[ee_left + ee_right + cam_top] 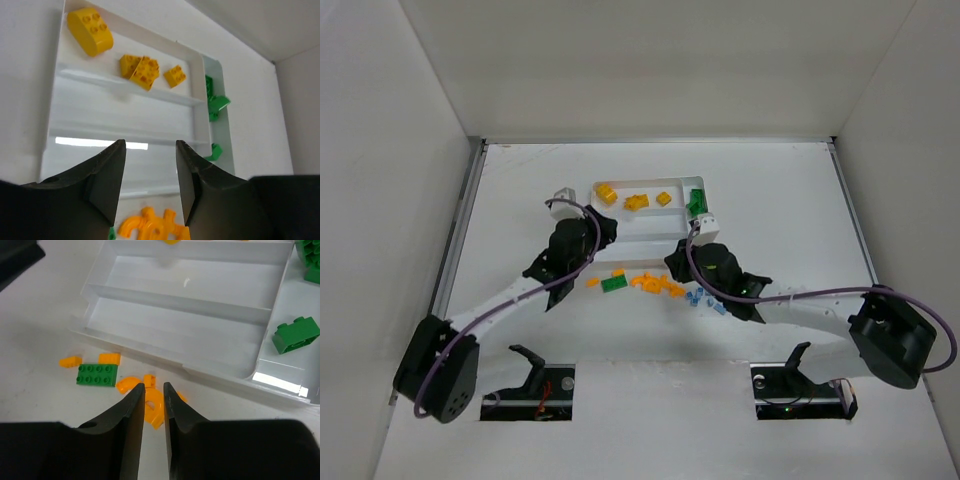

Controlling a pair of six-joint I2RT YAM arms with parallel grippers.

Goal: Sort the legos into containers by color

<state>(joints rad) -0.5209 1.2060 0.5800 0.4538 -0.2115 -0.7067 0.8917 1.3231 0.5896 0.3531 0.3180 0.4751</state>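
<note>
We find the left gripper (150,146) released and empty over the white tray (125,107). The right gripper (151,388) hangs above an orange curved lego (154,406) on the table (45,330); we cannot tell whether it grips. Yellow bricks (636,200) occupy the far section, and green bricks (697,203) the narrow side section.

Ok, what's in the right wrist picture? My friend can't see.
The right pincer hangs, fingers nearly together, over orange legos beside a flat green lego on the table. Behind lies the white tray, two long sections empty, a green brick in its side section.
</note>
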